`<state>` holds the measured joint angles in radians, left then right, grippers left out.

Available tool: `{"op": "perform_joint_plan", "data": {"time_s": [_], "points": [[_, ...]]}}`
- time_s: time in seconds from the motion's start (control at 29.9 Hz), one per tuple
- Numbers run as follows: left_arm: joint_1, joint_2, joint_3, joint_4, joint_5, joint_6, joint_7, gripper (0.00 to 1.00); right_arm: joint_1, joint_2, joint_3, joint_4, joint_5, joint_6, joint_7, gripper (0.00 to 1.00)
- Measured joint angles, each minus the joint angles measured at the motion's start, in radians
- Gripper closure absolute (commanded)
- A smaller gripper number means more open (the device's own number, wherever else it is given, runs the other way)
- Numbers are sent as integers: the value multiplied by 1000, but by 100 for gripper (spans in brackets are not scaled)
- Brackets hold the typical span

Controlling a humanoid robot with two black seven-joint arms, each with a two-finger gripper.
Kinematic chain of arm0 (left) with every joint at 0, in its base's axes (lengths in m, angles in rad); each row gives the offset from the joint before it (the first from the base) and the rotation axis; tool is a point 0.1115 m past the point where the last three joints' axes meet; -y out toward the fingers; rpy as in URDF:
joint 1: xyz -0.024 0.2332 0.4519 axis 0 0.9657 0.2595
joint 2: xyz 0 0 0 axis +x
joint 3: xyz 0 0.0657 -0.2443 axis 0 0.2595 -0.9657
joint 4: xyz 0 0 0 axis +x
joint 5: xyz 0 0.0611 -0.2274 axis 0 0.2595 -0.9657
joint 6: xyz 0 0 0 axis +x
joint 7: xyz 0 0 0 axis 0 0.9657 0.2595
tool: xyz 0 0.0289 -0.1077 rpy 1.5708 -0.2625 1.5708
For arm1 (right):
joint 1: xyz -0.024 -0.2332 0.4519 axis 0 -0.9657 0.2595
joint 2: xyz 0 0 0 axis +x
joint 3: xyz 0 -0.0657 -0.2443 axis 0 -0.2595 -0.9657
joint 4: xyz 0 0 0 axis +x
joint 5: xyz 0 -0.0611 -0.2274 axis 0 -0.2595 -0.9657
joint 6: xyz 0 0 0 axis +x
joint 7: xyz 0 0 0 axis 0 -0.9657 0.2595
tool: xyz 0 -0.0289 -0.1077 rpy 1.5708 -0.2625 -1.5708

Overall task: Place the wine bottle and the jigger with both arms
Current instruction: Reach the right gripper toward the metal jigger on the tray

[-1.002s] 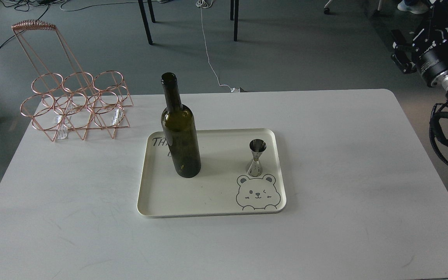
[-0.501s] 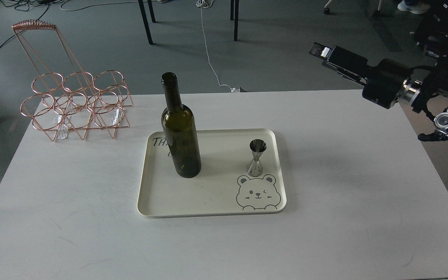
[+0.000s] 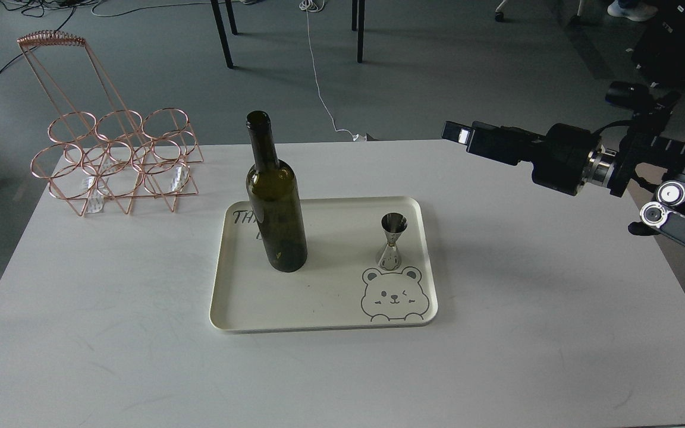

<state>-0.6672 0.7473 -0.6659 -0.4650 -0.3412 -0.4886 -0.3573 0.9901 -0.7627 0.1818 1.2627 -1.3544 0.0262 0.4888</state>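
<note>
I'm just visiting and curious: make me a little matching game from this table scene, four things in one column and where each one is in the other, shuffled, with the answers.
Things:
1. wine bottle
2. jigger
3. copper wire rack
4. right pincer

Places:
A. in the air above the table's far right part, holding nothing
B. standing upright on the left part of the cream tray
C. on the table's far left corner, off the tray
D. on the tray's right side, just above the printed bear

Pairs: 1-B, 2-D, 3-C, 4-A
</note>
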Motion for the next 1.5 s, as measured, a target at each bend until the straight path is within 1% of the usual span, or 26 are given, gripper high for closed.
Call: {"op": "perform_joint_plan", "data": {"time_s": [0.17,0.37,0.5,0.6,0.9,1.04,1.14,1.2,1.4,1.5], "points": [[0,-2,0,0,-1,0,0,1,-8,-1,-101,-1,-63,-88,0,2],[1,-4,0,0,0,0,0,1,-43,-5,-194,-6,-209,-189,0,2],[2,-12,0,0,1,0,0,1,-62,13,-226,-27,-253,-218,0,2],[2,-20,3,0,1,0,0,1,-74,71,-234,-84,-281,-239,0,2],[2,-22,3,4,1,0,0,1,-96,298,-237,-272,-308,-289,0,2],[2,-22,3,5,1,0,0,1,-90,352,-236,-326,-309,-292,0,6],[2,-22,2,5,1,0,0,1,-86,383,-236,-350,-309,-292,0,10],[1,-22,2,5,1,0,0,1,-86,399,-236,-365,-309,-292,0,14],[1,-22,2,8,1,0,0,1,-87,415,-237,-377,-309,-292,0,32],[1,-22,2,8,1,0,0,1,-86,419,-237,-378,-309,-292,0,44]]}}
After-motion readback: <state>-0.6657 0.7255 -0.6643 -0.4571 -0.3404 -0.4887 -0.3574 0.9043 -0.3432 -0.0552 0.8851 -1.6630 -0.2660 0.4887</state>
